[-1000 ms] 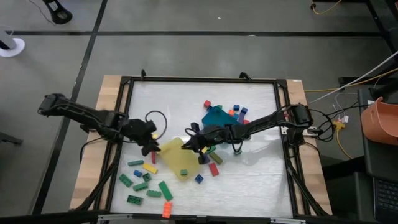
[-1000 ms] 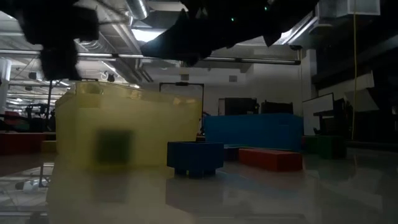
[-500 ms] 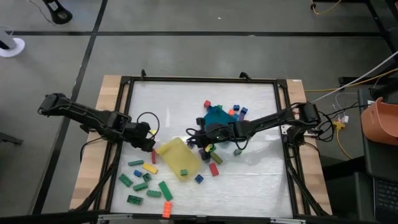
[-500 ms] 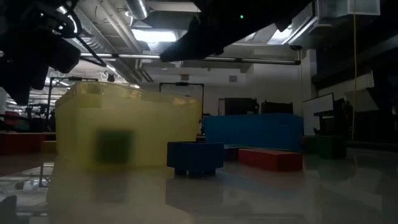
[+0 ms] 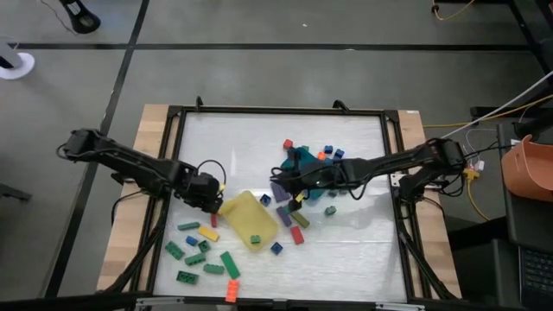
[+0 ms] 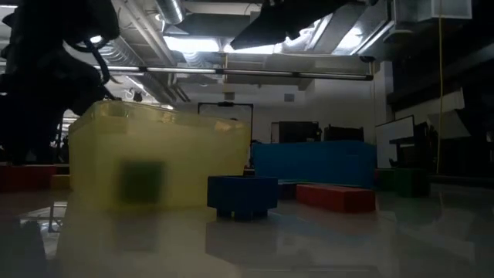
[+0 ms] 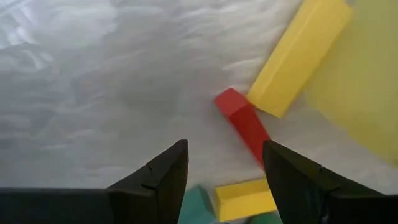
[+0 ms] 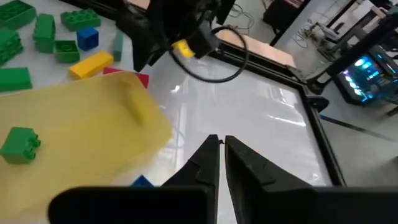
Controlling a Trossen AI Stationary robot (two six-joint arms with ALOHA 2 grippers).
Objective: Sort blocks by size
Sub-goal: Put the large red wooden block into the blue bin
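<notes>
Over the last second the right gripper (image 5: 278, 183) has drawn back from over the yellow tray (image 5: 248, 218) toward the teal tray (image 5: 301, 158), jaws nearly together and empty. The left gripper (image 5: 209, 197), jaws apart and empty, has come down beside the yellow tray's edge, above a red block (image 7: 245, 122). One green block (image 8: 19, 144) lies in the yellow tray; most blocks (image 5: 200, 253) remain loose on the worktop (image 5: 259, 142), so sorting appears barely begun.
</notes>
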